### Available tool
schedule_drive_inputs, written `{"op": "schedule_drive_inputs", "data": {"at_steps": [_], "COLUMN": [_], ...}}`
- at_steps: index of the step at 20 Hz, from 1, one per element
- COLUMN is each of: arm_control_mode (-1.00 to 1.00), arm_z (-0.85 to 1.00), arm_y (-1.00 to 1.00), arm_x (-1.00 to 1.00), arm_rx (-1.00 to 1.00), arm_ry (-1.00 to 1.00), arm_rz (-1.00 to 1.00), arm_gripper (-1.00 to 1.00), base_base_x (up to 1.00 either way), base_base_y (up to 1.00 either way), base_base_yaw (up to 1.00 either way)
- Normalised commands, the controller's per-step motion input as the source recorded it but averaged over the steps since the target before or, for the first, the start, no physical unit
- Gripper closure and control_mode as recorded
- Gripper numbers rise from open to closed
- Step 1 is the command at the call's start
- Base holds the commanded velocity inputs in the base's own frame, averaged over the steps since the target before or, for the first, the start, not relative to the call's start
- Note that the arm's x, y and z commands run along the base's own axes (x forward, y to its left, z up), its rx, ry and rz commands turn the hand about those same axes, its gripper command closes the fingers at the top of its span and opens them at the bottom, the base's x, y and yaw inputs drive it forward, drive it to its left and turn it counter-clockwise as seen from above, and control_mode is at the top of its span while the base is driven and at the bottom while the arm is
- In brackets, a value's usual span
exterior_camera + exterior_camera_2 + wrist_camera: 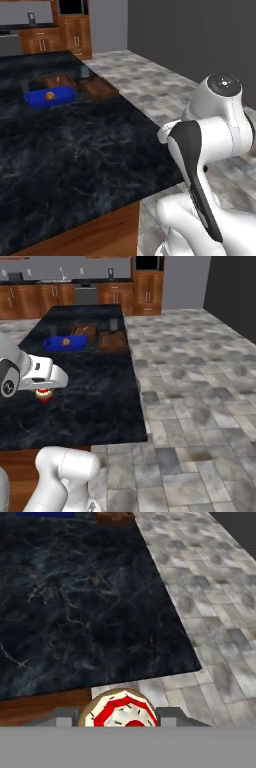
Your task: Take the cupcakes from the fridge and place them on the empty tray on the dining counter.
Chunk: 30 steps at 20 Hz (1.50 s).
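Clenching a cupcake (122, 710), the tool (120, 718) hovers over the floor just short of the counter, the brown tray (112, 341) lying well ahead beside the blue tray (65, 343).

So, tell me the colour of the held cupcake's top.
Red and white rings on the cupcake, clearest in the hand view.

Grey stone-tile floor (200, 406), dark grey wall (200, 35), brown wooden cabinets (50, 298).

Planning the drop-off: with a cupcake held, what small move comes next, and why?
Probably carry the cupcake, clamped in the gripper, to the right, around the dining counter's corner, toward the empty brown tray; it hangs just off the near end, the tray far ahead.
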Motion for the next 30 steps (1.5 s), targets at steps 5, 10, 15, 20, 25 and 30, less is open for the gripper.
{"op": "schedule_drive_inputs", "data": {"at_steps": [5,10,15,20,25,30], "arm_control_mode": [1.0,1.0,1.0,1.0,1.0,1.0], "arm_z": [0.0,0.0,0.0,0.0,0.0,0.0], "arm_y": [0.0,0.0,0.0,0.0,0.0,0.0], "arm_x": [0.0,0.0,0.0,0.0,0.0,0.0], "arm_rx": [0.0,0.0,0.0,0.0,0.0,0.0], "arm_ry": [0.0,0.0,0.0,0.0,0.0,0.0], "arm_rz": [0.0,0.0,0.0,0.0,0.0,0.0], "arm_gripper": [1.0,1.0,1.0,1.0,1.0,1.0], "base_base_x": [0.49,0.59,0.78,0.84,0.87,0.87], "base_base_y": [-1.0,-1.0,-1.0,-0.9,-0.75,-0.74], "base_base_yaw": [0.01,0.09,0.21,0.4,0.47,0.48]}}
